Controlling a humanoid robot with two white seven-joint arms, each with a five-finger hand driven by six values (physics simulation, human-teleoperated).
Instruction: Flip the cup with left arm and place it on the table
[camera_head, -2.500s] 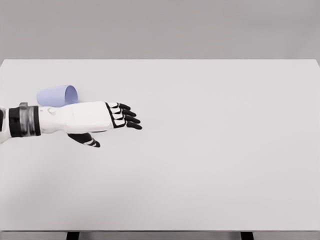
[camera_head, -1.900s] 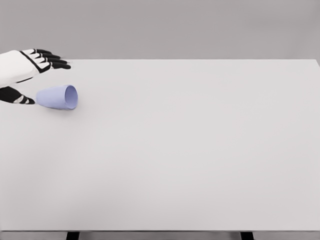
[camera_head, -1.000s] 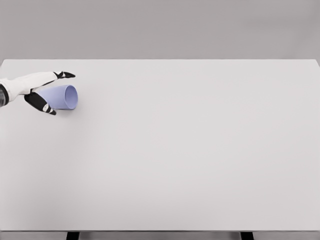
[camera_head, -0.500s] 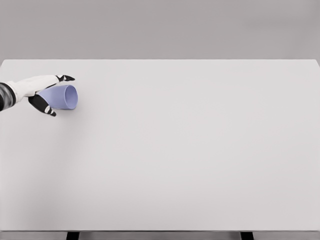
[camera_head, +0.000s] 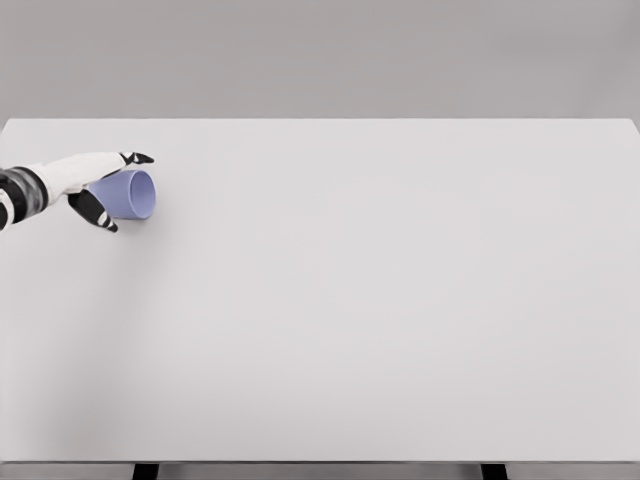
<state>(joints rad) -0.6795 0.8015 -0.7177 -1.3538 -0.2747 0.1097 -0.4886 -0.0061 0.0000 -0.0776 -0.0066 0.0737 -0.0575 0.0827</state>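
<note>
White table (camera_head: 380, 300): left robot hand (camera_head: 92, 185) open around toppled cup (camera_head: 134, 194).

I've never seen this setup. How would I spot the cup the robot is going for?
Look at the wide white table and go to its far left side. There the left hand, white with black fingers, is open around a small cup lying on its side, mouth facing right. It is the only coloured thing there: pale lavender-blue.
</note>
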